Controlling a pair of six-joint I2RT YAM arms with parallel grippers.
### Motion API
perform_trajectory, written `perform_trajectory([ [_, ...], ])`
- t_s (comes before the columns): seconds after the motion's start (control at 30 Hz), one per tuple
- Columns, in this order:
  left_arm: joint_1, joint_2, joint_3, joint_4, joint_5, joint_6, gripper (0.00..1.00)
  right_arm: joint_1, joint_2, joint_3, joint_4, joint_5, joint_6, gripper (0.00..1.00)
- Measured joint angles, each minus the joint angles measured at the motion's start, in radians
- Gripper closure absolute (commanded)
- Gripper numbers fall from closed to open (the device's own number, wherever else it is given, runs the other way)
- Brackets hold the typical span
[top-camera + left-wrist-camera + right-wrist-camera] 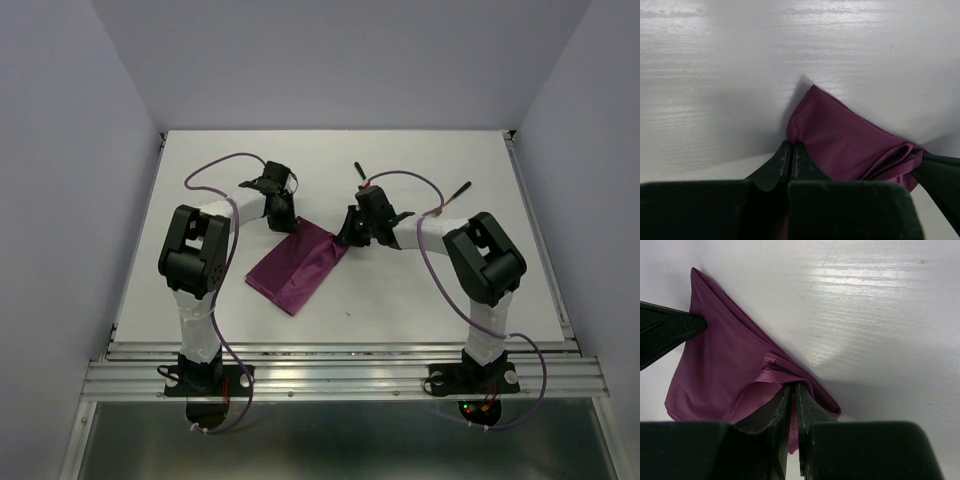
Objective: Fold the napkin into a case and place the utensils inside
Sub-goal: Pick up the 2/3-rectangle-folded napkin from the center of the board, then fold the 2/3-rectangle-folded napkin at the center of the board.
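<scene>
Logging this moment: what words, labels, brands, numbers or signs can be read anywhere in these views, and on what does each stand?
None: no text can be read in any view.
The napkin is plain, and the table carries no print.
The red and green lights by the right arm's base are only lights, not characters.

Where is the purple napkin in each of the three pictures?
Top external: napkin centre, between the two arms.
Left wrist: napkin right of centre, pinched by the left gripper.
Right wrist: napkin left half, pinched by the right gripper.
Shared landmark: left gripper's tip on the napkin's corner.
</scene>
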Motion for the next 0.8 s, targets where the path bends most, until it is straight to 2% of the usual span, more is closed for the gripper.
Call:
perform_trajectory([
  [0.03, 0.0, 0.002, 0.002, 0.001, 0.012, 0.002, 1.0, 0.0, 0.0, 0.001, 0.0, 0.002, 0.005, 0.85],
  [0.33, 0.0, 0.042, 0.066, -0.012, 0.048, 0.012, 1.0, 0.0, 0.003, 0.012, -0.013, 0.04, 0.062, 0.85],
  [0.8, 0.0, 0.003, 0.075, -0.031, 0.063, 0.027, 1.0, 0.0, 0.061, 0.098, -0.042, 0.08, 0.118, 0.86],
])
